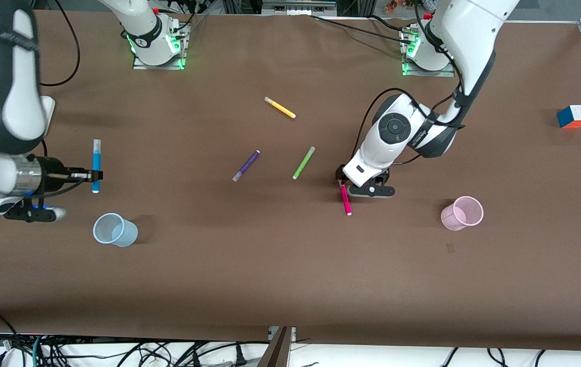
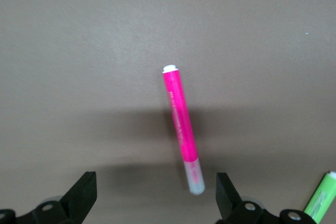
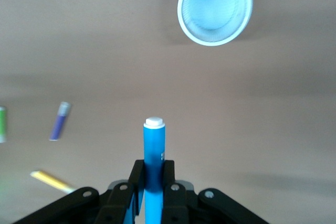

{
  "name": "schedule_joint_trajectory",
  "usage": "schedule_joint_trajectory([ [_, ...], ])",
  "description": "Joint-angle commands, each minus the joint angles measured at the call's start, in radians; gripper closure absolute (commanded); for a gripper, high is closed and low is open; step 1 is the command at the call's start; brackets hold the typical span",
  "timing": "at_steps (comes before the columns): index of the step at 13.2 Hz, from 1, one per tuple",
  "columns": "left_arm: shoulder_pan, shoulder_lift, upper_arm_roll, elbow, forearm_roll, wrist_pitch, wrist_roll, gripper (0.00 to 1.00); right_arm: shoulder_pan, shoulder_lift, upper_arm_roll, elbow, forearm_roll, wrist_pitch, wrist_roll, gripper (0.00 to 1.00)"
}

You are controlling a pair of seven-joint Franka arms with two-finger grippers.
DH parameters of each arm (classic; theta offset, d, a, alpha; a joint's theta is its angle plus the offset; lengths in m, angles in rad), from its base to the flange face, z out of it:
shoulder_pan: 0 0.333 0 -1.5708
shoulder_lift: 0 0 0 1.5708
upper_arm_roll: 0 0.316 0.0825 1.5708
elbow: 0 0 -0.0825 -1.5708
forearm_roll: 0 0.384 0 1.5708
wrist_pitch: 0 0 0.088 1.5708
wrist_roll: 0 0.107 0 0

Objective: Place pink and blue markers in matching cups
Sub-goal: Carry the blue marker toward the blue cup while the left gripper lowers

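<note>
While the blue marker [image 1: 96, 165] is clamped between the closed fingers of the right gripper [image 1: 96, 176], it hangs in the air over the table, with the light blue cup [image 1: 114, 230] at about five o'clock from it in the front view. That cup stands upright toward the right arm's end of the table.

The pink marker [image 1: 345, 199] lies flat on the table, its pale cap end between the spread fingers of the left gripper [image 1: 342, 184], which sits low over it without touching it. The pink cup [image 1: 463, 213] stands at about three o'clock from this marker, well apart.

A green marker [image 1: 304, 162], purple marker [image 1: 246, 165] and yellow marker [image 1: 280, 107] lie mid-table.
</note>
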Motion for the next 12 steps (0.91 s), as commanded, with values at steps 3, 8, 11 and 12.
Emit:
schedule_joint_trajectory([
  [3, -0.065, 0.054, 0.017, 0.018, 0.112, 0.024, -0.118, 0.0, -0.107, 0.14, 0.009, 0.012, 0.168, 0.06, -0.051, 1.0],
  [8, -0.076, 0.088, 0.018, 0.026, 0.174, 0.051, -0.135, 0.06, -0.136, 0.226, 0.01, 0.07, 0.24, 0.189, -0.076, 1.0],
  [11, -0.077, 0.091, 0.018, 0.023, 0.175, 0.051, -0.137, 0.36, -0.15, 0.26, 0.012, 0.072, 0.312, 0.276, -0.077, 1.0],
  [12, -0.077, 0.091, 0.018, 0.021, 0.175, 0.049, -0.137, 0.43, -0.161, 0.274, 0.012, 0.073, 0.357, 0.281, -0.077, 1.0],
])
